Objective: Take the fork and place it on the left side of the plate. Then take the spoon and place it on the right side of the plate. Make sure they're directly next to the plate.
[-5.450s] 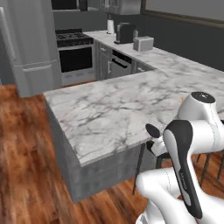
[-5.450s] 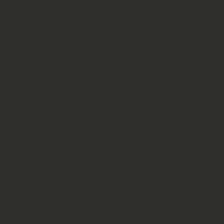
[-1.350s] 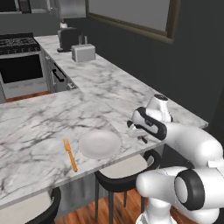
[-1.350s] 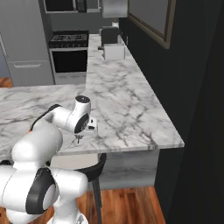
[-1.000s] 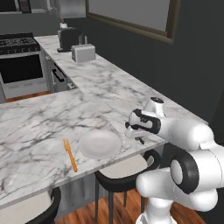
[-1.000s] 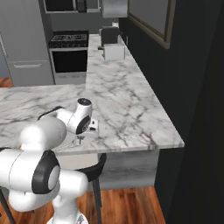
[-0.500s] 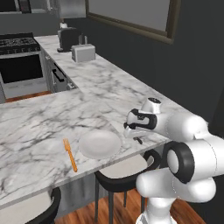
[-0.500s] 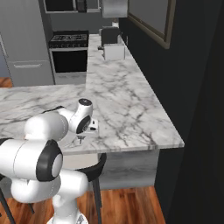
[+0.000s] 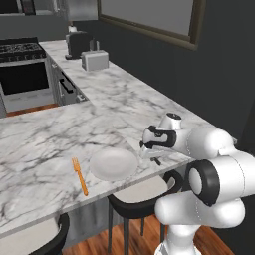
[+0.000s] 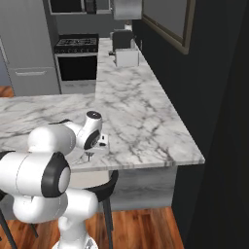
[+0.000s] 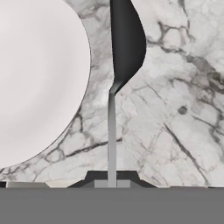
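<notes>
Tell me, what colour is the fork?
Bright orange. The fork shows best in the left base view, lying left of the plate.

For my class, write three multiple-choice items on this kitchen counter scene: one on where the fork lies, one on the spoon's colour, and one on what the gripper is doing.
1. Where is the fork?
A. On the counter just left of the plate
B. On top of the plate
C. By the toaster

2. What colour is the spoon?
A. Orange
B. White
C. Dark grey

3. What is the state of the gripper?
A. Wide open over the fork
B. Shut on the spoon's handle
C. Shut on the plate rim

Key: 1 A, the left base view shows the orange fork lying beside the plate's left edge. 2 C, the hand view shows a dark bowl and grey handle. 3 B, the hand view shows the handle running up from between the fingertips, beside the plate.
</notes>
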### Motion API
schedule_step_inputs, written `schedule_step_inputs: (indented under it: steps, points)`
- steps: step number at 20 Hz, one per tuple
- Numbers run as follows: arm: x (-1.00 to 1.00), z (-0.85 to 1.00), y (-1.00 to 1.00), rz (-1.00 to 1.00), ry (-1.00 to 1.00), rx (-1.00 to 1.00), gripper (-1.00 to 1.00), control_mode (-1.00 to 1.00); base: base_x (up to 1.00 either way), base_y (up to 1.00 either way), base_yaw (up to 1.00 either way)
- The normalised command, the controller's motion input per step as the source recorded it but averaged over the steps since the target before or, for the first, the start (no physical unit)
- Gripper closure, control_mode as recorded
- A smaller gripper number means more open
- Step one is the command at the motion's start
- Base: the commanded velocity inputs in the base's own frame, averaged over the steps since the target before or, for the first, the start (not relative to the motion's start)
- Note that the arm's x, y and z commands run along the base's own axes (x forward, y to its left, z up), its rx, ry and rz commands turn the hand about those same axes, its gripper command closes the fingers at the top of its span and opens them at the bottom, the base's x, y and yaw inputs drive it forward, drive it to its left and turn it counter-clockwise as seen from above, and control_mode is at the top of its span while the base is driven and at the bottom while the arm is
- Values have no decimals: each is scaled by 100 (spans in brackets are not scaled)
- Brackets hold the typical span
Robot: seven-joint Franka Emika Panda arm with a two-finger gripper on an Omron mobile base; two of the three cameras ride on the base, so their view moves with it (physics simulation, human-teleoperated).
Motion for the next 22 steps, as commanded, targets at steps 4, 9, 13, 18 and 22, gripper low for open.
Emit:
schedule_step_inputs:
  steps: [4, 9, 13, 18, 22]
  points:
    - [0, -9, 0, 0, 0, 0, 100, -100, 0, 0, 0]
    - [0, -11, 4, 0, 0, 0, 100, -100, 0, 0, 0]
    - [0, -9, 6, 0, 0, 0, 100, -100, 0, 0, 0]
    - [0, -7, 3, 0, 0, 0, 100, -100, 0, 0, 0]
    - [3, -5, 0, 0, 1, 0, 100, -100, 0, 0, 0]
